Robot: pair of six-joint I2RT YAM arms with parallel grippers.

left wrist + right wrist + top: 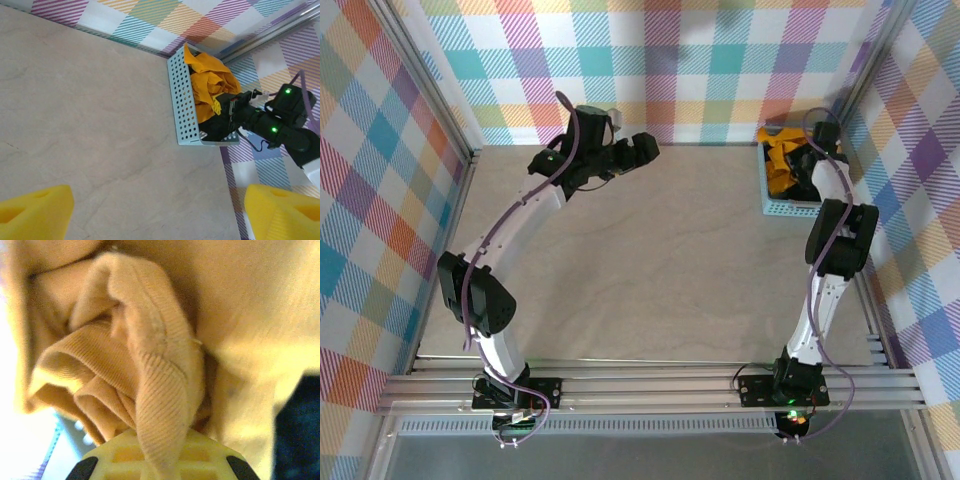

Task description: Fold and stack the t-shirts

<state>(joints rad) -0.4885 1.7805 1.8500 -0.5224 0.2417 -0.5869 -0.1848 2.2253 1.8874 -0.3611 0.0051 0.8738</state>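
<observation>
Blue basket (790, 208) sits at the table's (670, 260) far right corner, orange shirt (780, 150) and black garment (300, 430) bundled inside. Right arm (830, 230) reaches in, right jaws clamped on that shirt; left jaws gape empty near the far edge.

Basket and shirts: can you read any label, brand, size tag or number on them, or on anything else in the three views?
None readable in any view.
The orange t-shirt: plain ribbed cloth, no print or tag showing.
The light blue basket: bare lattice wall, no label.
The right arm: green lights lit, no lettering legible.
</observation>
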